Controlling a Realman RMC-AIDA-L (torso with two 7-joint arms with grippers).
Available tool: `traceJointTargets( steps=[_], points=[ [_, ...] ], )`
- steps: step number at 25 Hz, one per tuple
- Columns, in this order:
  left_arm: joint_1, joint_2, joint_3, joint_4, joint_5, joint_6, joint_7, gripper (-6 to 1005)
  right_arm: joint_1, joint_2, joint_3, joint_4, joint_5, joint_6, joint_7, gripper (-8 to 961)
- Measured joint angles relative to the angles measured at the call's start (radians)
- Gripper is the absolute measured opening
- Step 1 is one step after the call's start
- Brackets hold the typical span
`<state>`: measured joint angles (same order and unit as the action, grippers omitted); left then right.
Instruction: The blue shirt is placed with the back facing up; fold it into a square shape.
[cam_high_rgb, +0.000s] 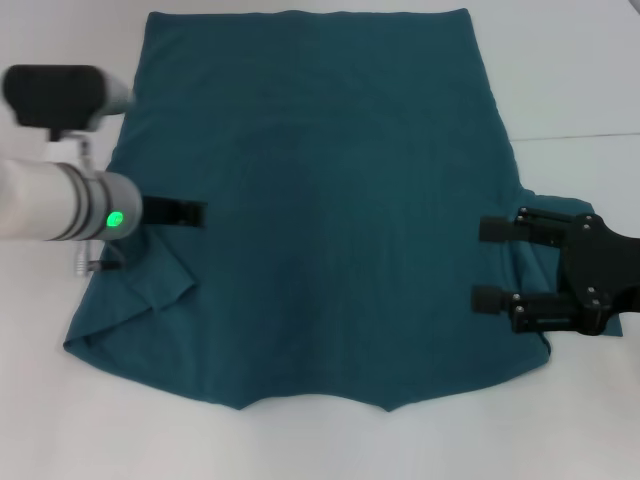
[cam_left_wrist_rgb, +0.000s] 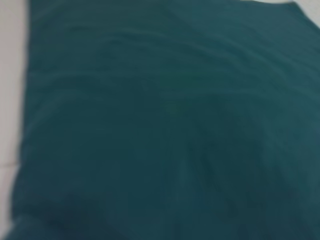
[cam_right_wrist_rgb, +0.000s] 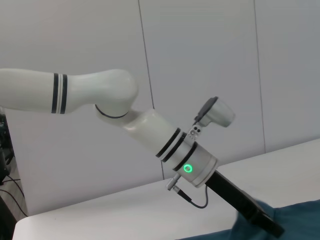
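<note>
The blue shirt (cam_high_rgb: 320, 200) lies spread flat on the white table (cam_high_rgb: 570, 70), hem at the far side and neckline toward me. Its left sleeve is folded in and rumpled (cam_high_rgb: 150, 285). My left gripper (cam_high_rgb: 200, 213) reaches in low over the shirt's left edge, its black fingers together as one narrow bar; whether fabric is pinched between them does not show. My right gripper (cam_high_rgb: 487, 264) stands open at the shirt's right edge, by the right sleeve, both fingertips pointing inward over the cloth. The left wrist view is filled by the shirt (cam_left_wrist_rgb: 165, 125). In the right wrist view the left gripper (cam_right_wrist_rgb: 270, 225) slants down to the shirt (cam_right_wrist_rgb: 300, 220).
Bare white table (cam_high_rgb: 300, 445) surrounds the shirt, with a wide strip near me and on both sides. A pale panelled wall (cam_right_wrist_rgb: 200, 60) stands behind the left arm (cam_right_wrist_rgb: 100, 92).
</note>
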<state>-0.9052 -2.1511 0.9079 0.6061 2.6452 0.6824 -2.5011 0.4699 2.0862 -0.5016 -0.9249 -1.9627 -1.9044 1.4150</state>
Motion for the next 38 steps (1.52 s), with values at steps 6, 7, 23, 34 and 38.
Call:
traceJointTargets(
  steps=[6,7,23,34,38],
  points=[
    [0.001,-0.016,0.129,0.042,0.001,0.008,-0.01,124,-0.002,0.0,0.002,0.001,0.002,-0.004,-0.003,914],
    [0.004,-0.018,0.132,0.046,0.0,0.008,-0.016,139,-0.002,0.0,0.002,0.001,0.002,-0.005,-0.003,914],
    [0.152,0.036,-0.135,0.12,0.0,0.073,-0.218,711,0.005,0.0,0.004,0.002,0.015,-0.01,-0.003,915],
    [0.126,0.05,-0.187,0.018,0.0,0.028,-0.215,710,0.012,0.0,0.0,0.002,0.015,-0.007,-0.004,914],
    [0.103,0.05,-0.186,-0.014,0.0,0.014,-0.21,709,0.012,0.0,0.0,0.002,0.015,-0.006,-0.005,914]
  ],
)
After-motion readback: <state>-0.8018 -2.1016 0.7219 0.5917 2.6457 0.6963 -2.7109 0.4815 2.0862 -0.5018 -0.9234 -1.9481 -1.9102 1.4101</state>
